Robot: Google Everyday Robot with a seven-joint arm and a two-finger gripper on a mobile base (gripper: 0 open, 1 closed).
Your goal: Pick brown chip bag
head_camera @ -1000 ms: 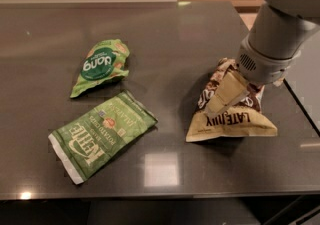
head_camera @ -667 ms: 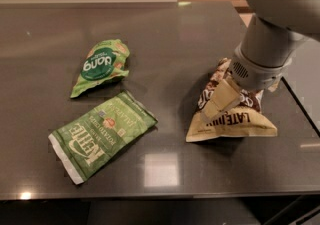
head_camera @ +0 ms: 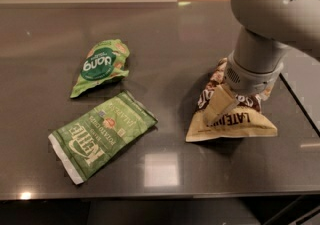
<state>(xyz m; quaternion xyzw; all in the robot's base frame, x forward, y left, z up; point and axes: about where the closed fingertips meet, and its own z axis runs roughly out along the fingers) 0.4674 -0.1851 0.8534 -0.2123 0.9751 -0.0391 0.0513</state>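
On table (head_camera: 165, 44) right | gripper (head_camera: 221, 108) atop brown chip bag (head_camera: 242, 123) | hold: cannot tell

Single camera looks down, close over the counter (head_camera: 160, 24); gripper (head_camera: 224, 108) at right.

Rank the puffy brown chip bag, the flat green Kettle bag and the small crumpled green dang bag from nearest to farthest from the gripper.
1. The puffy brown chip bag, at right, under the gripper.
2. The flat green Kettle bag, front left.
3. The small crumpled green dang bag, back left.
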